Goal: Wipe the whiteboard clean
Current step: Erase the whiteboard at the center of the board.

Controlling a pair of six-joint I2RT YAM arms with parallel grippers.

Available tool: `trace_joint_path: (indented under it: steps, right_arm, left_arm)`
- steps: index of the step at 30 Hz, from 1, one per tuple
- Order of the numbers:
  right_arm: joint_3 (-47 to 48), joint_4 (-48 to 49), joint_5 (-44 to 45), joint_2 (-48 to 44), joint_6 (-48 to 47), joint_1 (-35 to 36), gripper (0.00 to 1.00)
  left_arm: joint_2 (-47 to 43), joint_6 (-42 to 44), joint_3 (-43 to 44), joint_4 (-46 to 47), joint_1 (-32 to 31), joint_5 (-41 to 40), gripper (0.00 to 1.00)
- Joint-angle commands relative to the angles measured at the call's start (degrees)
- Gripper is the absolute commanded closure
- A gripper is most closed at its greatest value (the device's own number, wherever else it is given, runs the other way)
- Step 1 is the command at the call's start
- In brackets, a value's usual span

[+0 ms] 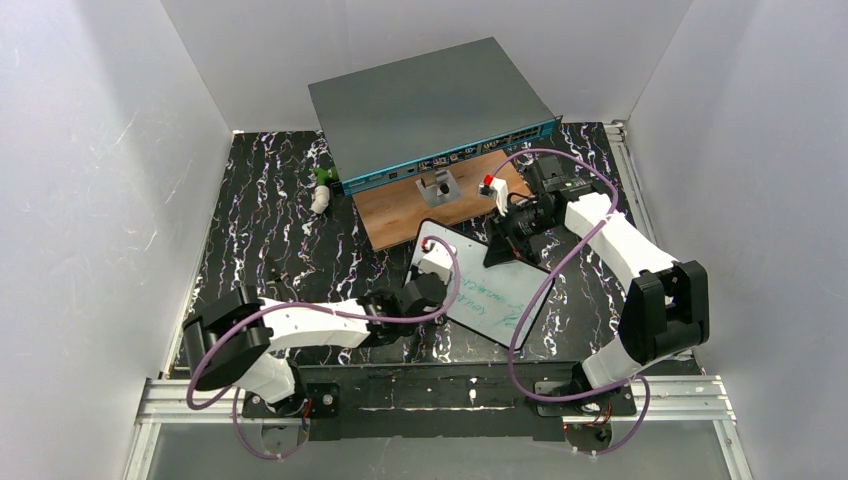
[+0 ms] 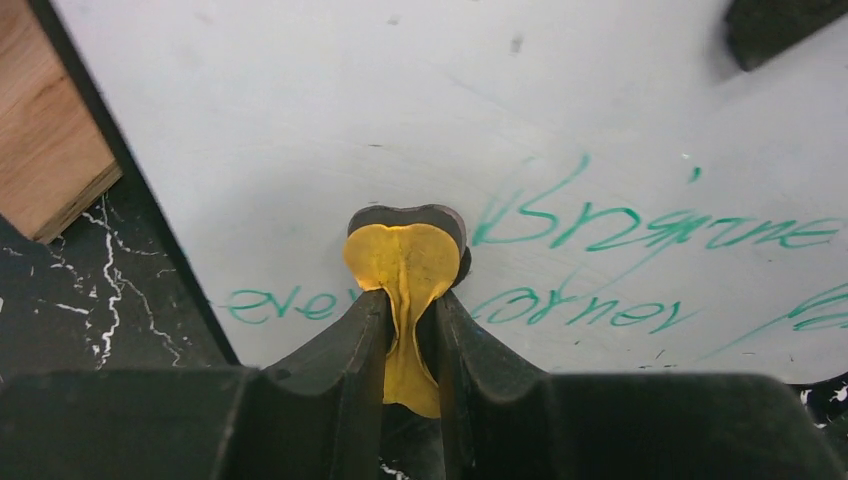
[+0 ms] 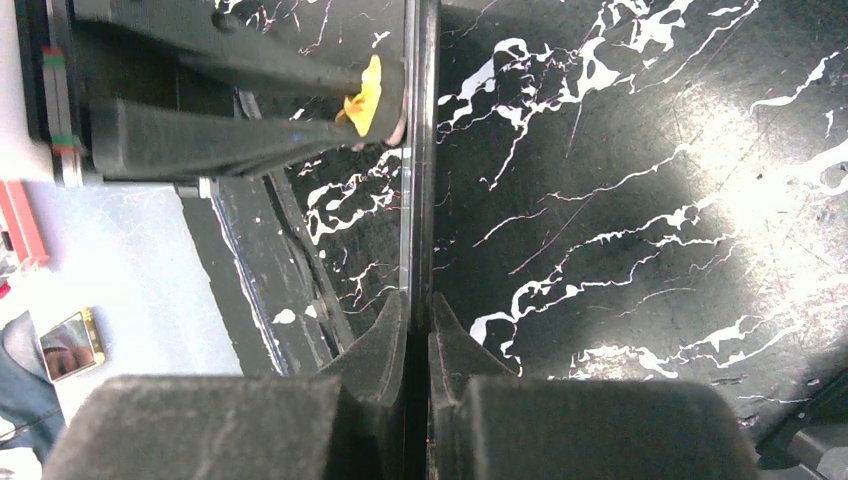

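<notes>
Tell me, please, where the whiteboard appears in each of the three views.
Top external: the whiteboard is near the middle of the frame.
Left wrist: the whiteboard fills most of the frame, beyond the fingers.
Right wrist: the whiteboard is edge-on, a thin vertical strip at centre, clamped in the right gripper.
Shared landmark: the yellow pad, pinched in the left gripper, shows in both wrist views.
</notes>
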Motion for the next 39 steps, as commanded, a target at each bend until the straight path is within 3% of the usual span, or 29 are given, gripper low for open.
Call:
trace_joint_path:
  steps: [1, 13, 20, 26, 33, 39]
  right_arm:
    - [0.26, -0.90, 1.06, 0.24, -4.31, 1.06, 0.99]
    - [0.34, -0.98, 1.06, 0.13, -4.39, 1.04, 0.99]
    - [0.35, -0.98, 1.00, 0.11, -4.40, 1.11, 0.99]
    - [0.35, -0.98, 1.03, 0.20, -4.43, 1.06, 0.99]
    - [0.35, -0.98, 0.99, 0.12, -4.39, 1.06, 0.99]
    - [0.34, -0.98, 1.10, 0.10, -4.40, 1.09, 0.99]
  left_arm:
    - [4.61, 2.38, 4.11, 5.20, -4.27, -3.38, 1.00]
    - [11.54, 1.94, 6.48, 4.89, -9.93, -17.02, 1.00]
    - [13.02, 1.66, 6.10, 4.19, -11.86, -17.87, 1.00]
    - [11.22, 7.86, 8.07, 5.96, -11.85, -17.90, 1.00]
    - [8.79, 14.09, 11.13, 8.07, -9.68, -15.88, 1.00]
    - [7.91, 14.26, 11.96, 8.71, -7.61, -14.16, 1.00]
